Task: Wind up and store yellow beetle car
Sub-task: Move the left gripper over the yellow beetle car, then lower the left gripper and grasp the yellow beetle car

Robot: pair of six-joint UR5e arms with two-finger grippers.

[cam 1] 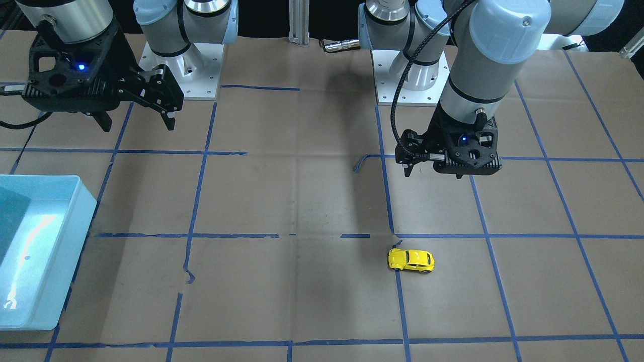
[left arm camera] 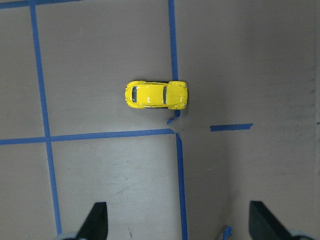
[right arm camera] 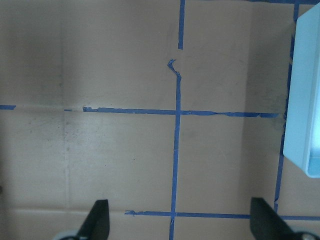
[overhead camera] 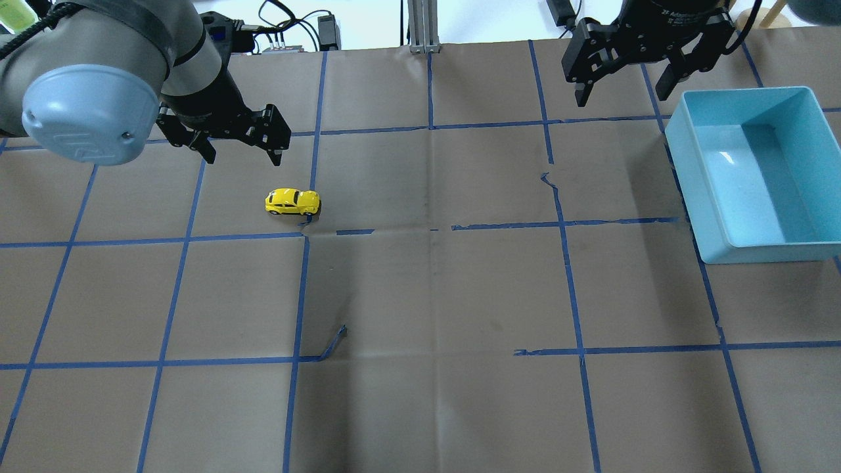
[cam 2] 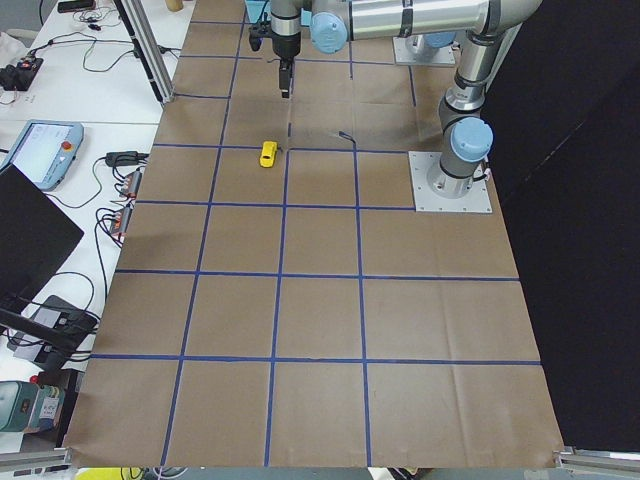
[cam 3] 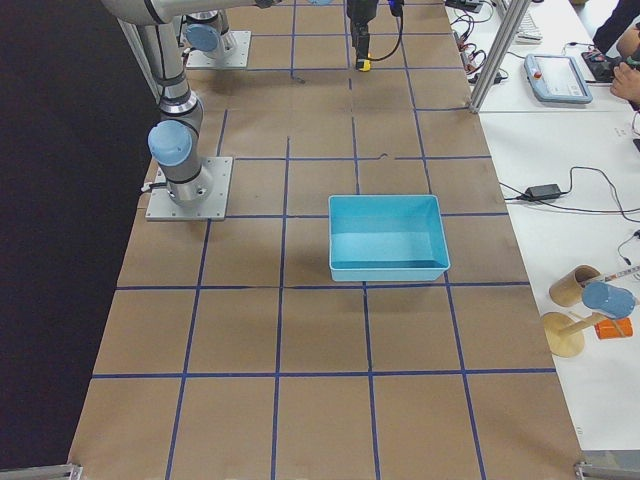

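- The worktop [overhead camera: 427,295] is covered in brown paper with a grid of blue tape. Both arms are mounted along its near edge, well in from either end.
- A loose curl of tape [overhead camera: 334,341] lifts off the paper in the near half, on the left arm's side of the middle.
- The yellow beetle car [overhead camera: 292,202] stands on its wheels in the far half, closer to the far edge than to the near one. It is well away from both ends and every corner. It lies lengthwise along the long edges, with one end over a tape line just beside a grid crossing. Nothing touches it.
- The left gripper [overhead camera: 243,154] hangs in the air close to the car and clear of it, pointing down. Its fingers are spread wide with nothing between them. In the left wrist view the car [left arm camera: 156,94] lies ahead of the two fingertips [left arm camera: 97,220].
- The right gripper [overhead camera: 621,95] hangs high over the worktop, just beside the bin's left-hand side. Its fingers are also spread apart and empty.
- The light blue bin [overhead camera: 683,151] sits on the worktop close to the far edge, on the right arm's side and well apart from the car. It is well short of the right end.
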